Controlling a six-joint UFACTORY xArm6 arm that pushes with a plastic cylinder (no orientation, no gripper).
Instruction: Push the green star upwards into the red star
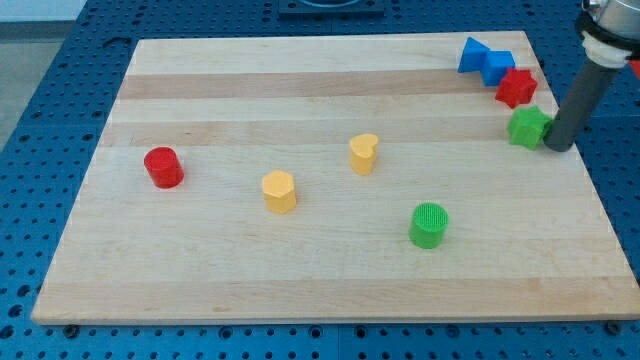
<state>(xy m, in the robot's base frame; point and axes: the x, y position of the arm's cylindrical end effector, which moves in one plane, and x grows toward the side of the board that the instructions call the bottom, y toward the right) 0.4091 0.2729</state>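
In the camera view, my tip (558,146) was seen near the surface's (320,290) right edge, touching or just beside the right side of the green star (528,127). No hand was carried by the rod, so no grasp could be told. The red star (516,88) lay just above the green star, close to the top right corner. 2 blue blocks (485,60) sat beside it. A red cylinder (163,167) stood near the left edge.

My tip (560,146) touches the green star (528,127) from the view's right — the red star (516,88) lies just above, near the surface (300,280) edge.
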